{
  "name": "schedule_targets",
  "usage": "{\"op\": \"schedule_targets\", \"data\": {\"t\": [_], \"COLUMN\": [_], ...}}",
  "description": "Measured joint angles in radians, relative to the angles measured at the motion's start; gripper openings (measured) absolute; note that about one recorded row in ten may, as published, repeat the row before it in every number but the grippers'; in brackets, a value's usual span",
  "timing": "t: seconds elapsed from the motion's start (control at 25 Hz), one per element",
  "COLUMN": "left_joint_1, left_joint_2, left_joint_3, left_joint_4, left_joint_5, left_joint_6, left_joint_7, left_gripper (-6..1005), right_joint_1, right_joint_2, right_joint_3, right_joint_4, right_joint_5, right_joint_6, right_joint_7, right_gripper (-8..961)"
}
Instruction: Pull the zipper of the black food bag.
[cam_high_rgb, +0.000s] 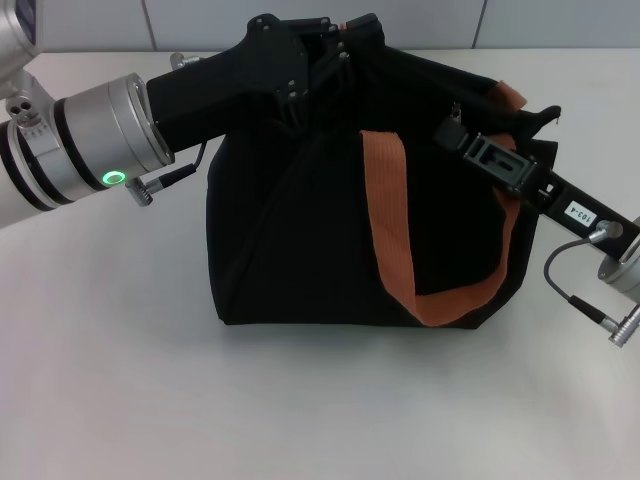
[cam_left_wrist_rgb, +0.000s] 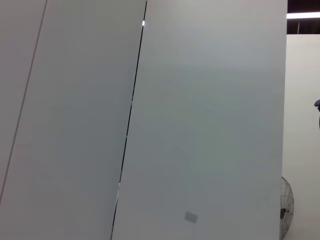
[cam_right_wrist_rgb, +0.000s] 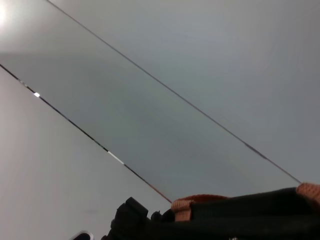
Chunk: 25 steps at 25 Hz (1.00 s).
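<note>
At the bag's top left, the left hand (cam_high_rgb: 335, 55) reaches in from the left and presses into the black fabric; whether its fingers are apart or together, I cannot tell. On the right, the right hand (cam_high_rgb: 462, 128) comes in from the right edge to the bag's upper right corner, near an orange strap (cam_high_rgb: 388, 215); its fingers' state I cannot tell either. Between both hands stands the bag (cam_high_rgb: 290, 240), on the white bench (cam_high_rgb: 120, 380), its strap looping down the near face. No zipper can be made out. Beyond the bench stands a pale panelled wall (cam_left_wrist_rgb: 200, 125). From the right wrist, the bag's top edge and strap show.
</note>
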Motion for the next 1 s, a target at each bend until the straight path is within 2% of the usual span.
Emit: {"op": "schedule_targets", "data": {"t": [0.44, 0.64, 1.0], "left_joint_1": [0.001, 0.002, 0.005], "left_joint_2": [0.000, 0.000, 0.000], "left_joint_3": [-0.002, -0.005, -0.004], "left_joint_4": [0.000, 0.000, 0.001], "left_joint_5": [-0.001, -0.001, -0.012], "left_joint_6": [0.002, 0.004, 0.008], "left_joint_7": [0.000, 0.000, 0.000], "left_gripper": [54, 55, 56], "right_joint_1": [-0.005, -0.011, -0.052], "right_joint_2": [0.002, 0.001, 0.000], "right_joint_3": [0.002, 0.001, 0.024], "right_joint_4": [-0.001, -0.003, -0.005], "right_joint_5": [0.004, 0.005, 0.042], "right_joint_6": [-0.012, -0.018, -0.012], "right_joint_7": [0.022, 0.016, 0.016], "right_gripper": [148, -2, 30]}}
